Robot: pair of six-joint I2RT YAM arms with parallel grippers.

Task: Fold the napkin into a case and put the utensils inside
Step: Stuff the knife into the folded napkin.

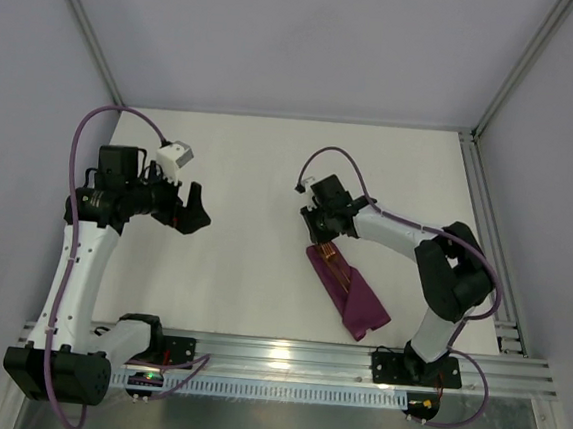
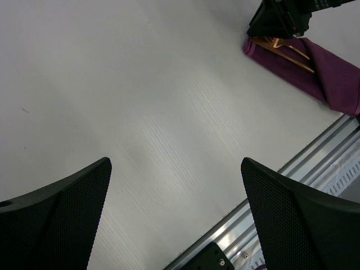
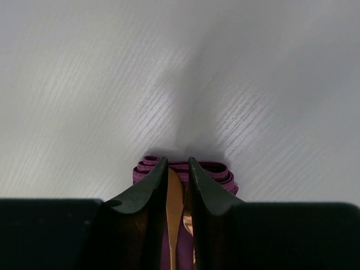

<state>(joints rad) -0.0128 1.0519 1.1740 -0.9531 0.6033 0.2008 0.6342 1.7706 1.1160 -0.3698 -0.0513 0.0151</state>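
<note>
A white tabletop (image 1: 250, 171) inside pale walls carries the case (image 1: 356, 299), a plum cloth folded into a narrow oblong that lies diagonally near the right arm's base. The right end effector (image 3: 178, 164) sits at the case's far end, slightly open just above 1 of the copper utensils (image 3: 174, 205), which runs down toward the fold. The left end effector (image 2: 175, 163) hangs released, well apart, over bare surface. The step in hand looks like seating that piece. Grip it, slide it low and straight along the case's length, and let go only if the cloth layers are not bunching.
</note>
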